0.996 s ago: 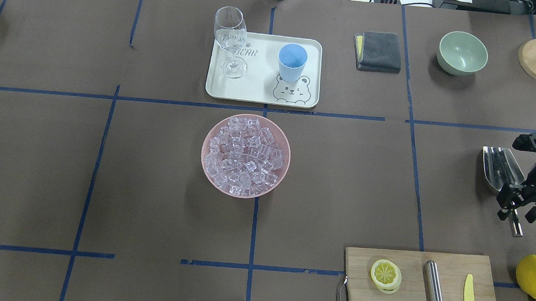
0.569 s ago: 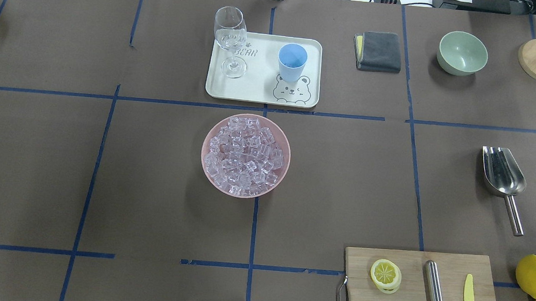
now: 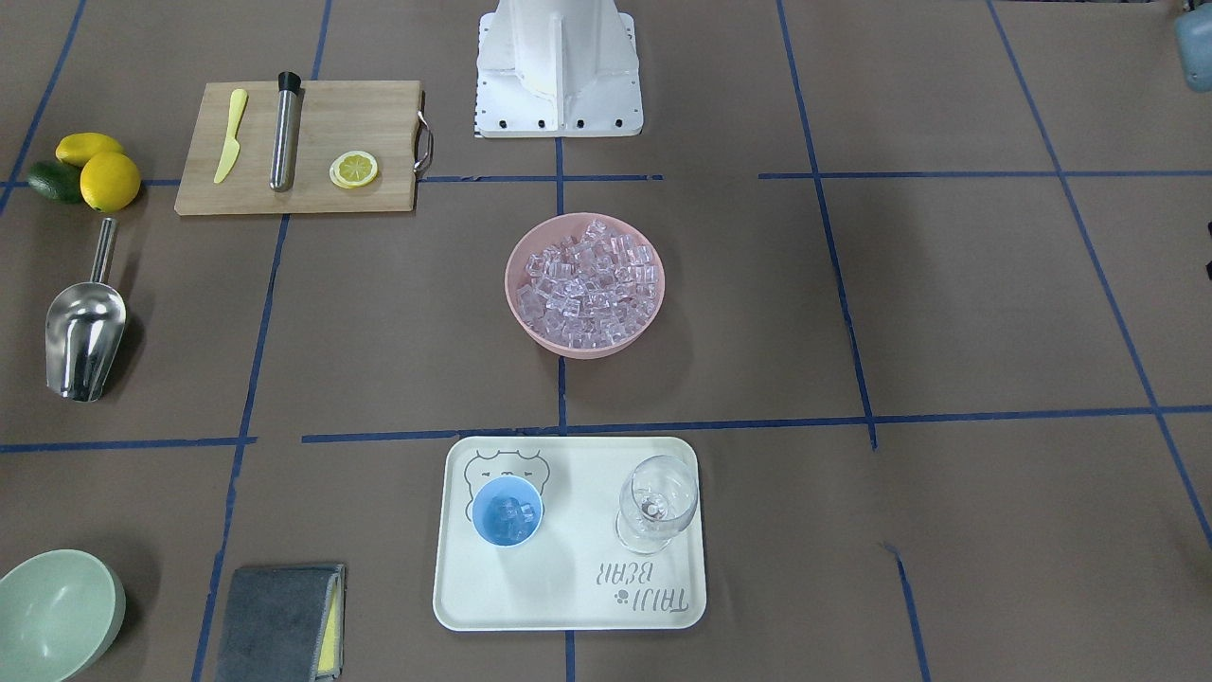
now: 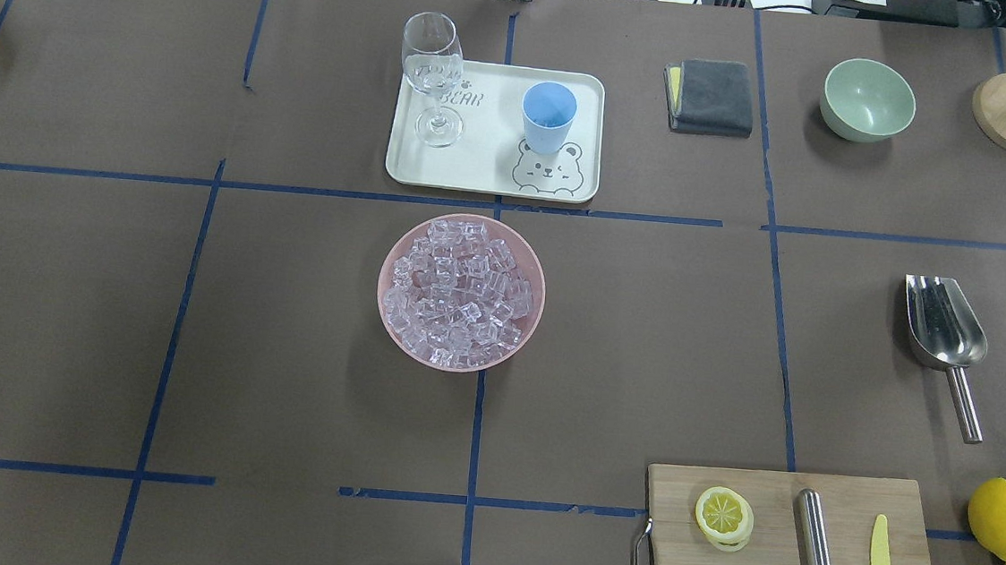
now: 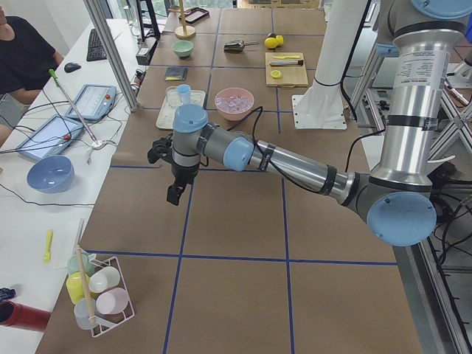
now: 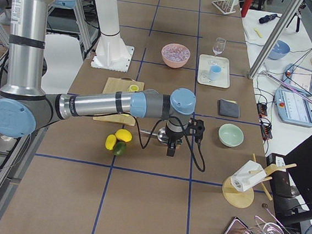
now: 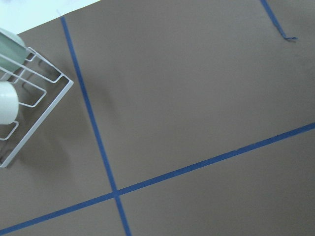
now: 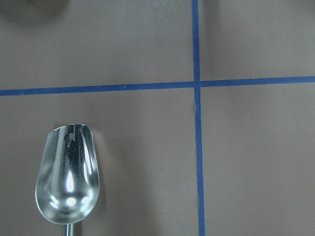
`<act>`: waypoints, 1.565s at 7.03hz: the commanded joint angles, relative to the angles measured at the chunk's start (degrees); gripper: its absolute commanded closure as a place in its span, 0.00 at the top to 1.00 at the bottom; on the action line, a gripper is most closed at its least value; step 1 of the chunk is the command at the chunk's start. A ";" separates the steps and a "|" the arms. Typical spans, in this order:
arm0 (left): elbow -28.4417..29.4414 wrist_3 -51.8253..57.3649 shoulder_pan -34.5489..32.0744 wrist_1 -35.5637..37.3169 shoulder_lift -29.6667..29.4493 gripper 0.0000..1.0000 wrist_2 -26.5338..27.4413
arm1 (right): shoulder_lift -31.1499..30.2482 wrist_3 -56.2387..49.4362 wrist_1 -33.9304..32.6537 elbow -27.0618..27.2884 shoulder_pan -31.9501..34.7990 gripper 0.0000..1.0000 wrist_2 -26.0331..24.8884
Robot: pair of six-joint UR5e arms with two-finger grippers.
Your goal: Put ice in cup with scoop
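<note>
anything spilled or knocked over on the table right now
Nothing stands out. The ice sits heaped in the pink bowl with no cubes on the table, the cup and wine glass stand upright on the tray, and the scoop lies empty on the table.

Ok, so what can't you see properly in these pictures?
1. The left gripper and the right gripper show only in the side views, too small to tell open from shut.
2. The ice in the cup: some cubes show in the front-facing view, too small to count. In the overhead view none can be made out.
3. The scoop: the right wrist view's bottom edge cuts off its handle.
</note>
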 commanded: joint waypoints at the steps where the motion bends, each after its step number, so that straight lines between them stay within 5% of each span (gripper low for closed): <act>1: 5.59 7.30 -8.59 0.61 5.58 1.00 -6.00 | -0.09 0.00 0.46 -1.64 0.53 1.00 -0.06; 10: 6.86 -2.26 -4.94 0.61 6.14 1.00 -6.49 | 0.53 -0.18 0.64 -5.15 1.58 1.00 -0.32; 11: 6.94 -2.26 -4.14 0.61 6.14 1.00 -6.49 | -0.08 -0.26 7.08 -8.20 1.85 1.00 -0.41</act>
